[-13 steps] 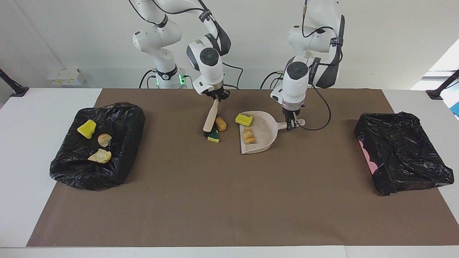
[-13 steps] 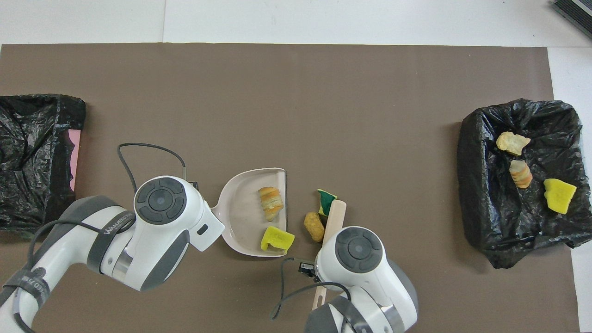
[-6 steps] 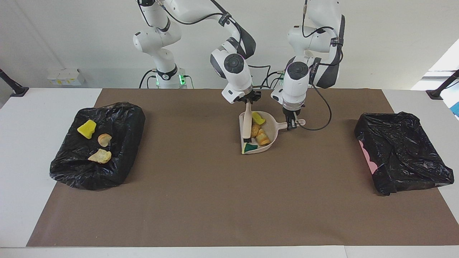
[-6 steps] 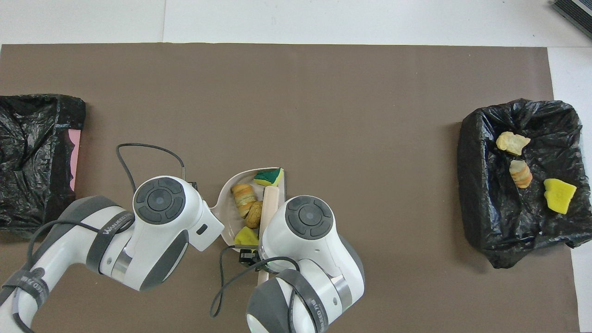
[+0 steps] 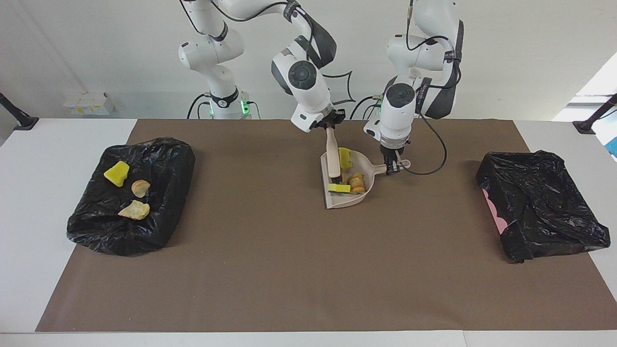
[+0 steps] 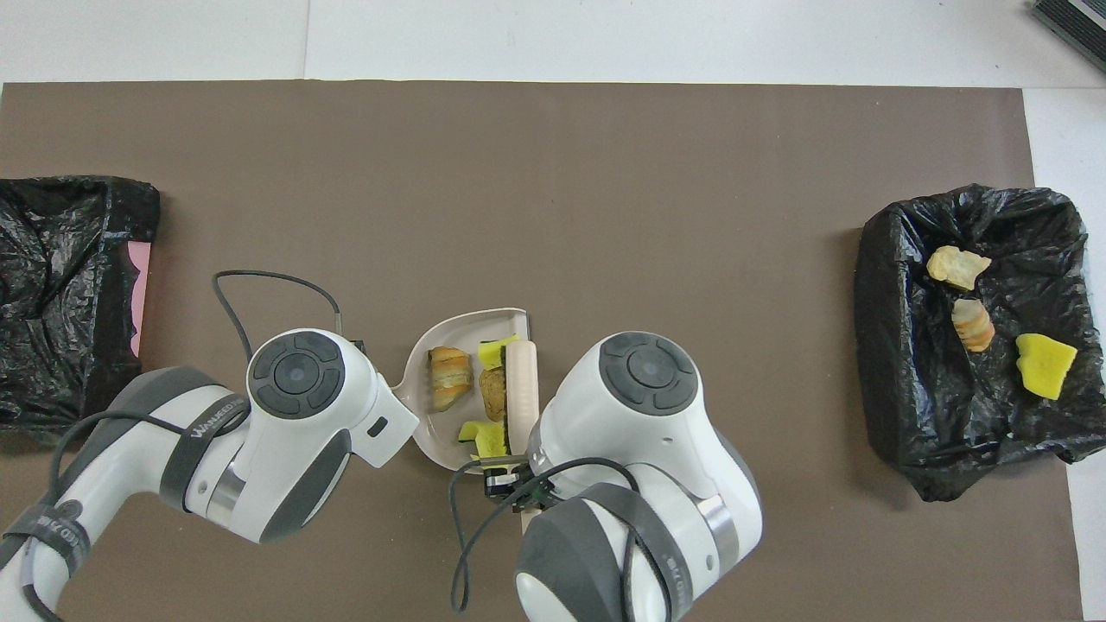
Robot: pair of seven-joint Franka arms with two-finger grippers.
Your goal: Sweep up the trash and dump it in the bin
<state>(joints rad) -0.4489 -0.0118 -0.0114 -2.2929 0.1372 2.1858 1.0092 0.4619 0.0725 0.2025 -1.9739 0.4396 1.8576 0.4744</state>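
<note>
In the last second the right gripper (image 5: 329,125), pinching the brush (image 5: 332,156), swept the last loose scraps (image 5: 350,182) into the dustpan (image 5: 348,198) pinched by the left gripper (image 5: 393,166), leaving only dumping.

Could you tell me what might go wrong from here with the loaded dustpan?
1. The dustpan holds four scraps near its open lip; tilting while the left end effector lifts by the handle could spill them.
2. The brush, held by the right end effector, rests in the pan and could drag scraps out.
</note>
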